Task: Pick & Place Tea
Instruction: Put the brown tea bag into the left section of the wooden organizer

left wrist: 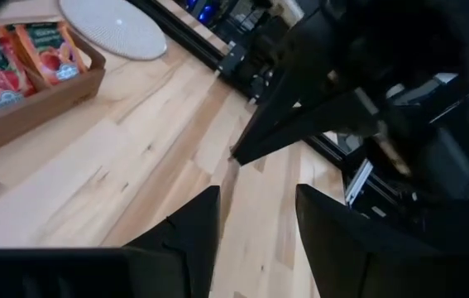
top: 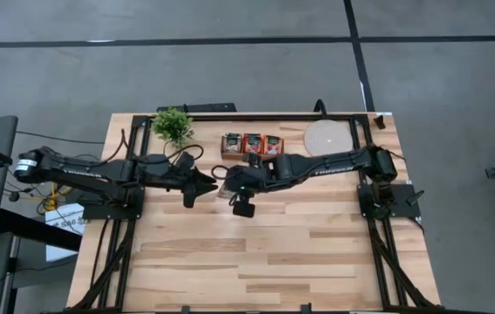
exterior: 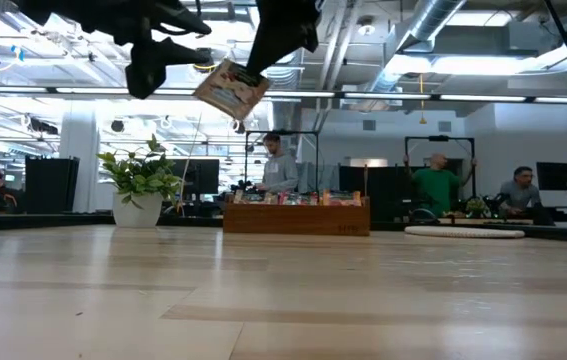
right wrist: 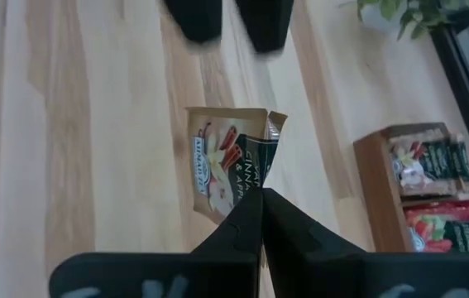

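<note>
Above the middle of the tabletop (top: 256,253), the 2 arms meet nose to nose. The right tool (right wrist: 260,203) has its fingers pressed together on 1 edge of a tea sachet (right wrist: 227,164), a pale square packet with a picture of cinnamon and apple on it. The low view shows this sachet (exterior: 230,89) hanging tilted in the air, well clear of the wood, with nothing beneath it.

The left tool (left wrist: 255,219) points straight at the right one, its 2 dark fingers parted with a plain gap between them and nothing held. In the right wrist view its fingertips (right wrist: 197,21) show just beyond the far edge of the sachet, apart from it.

Toward the far edge of the tabletop stands the long wooden tray (top: 227,153), with more red and orange sachets (top: 252,143) stacked upright in its compartments. A round pale disc (top: 324,137) lies just beside the tray, and a small potted plant (top: 172,125) stands at the tray's other end. People (exterior: 280,165) show in the room behind.
</note>
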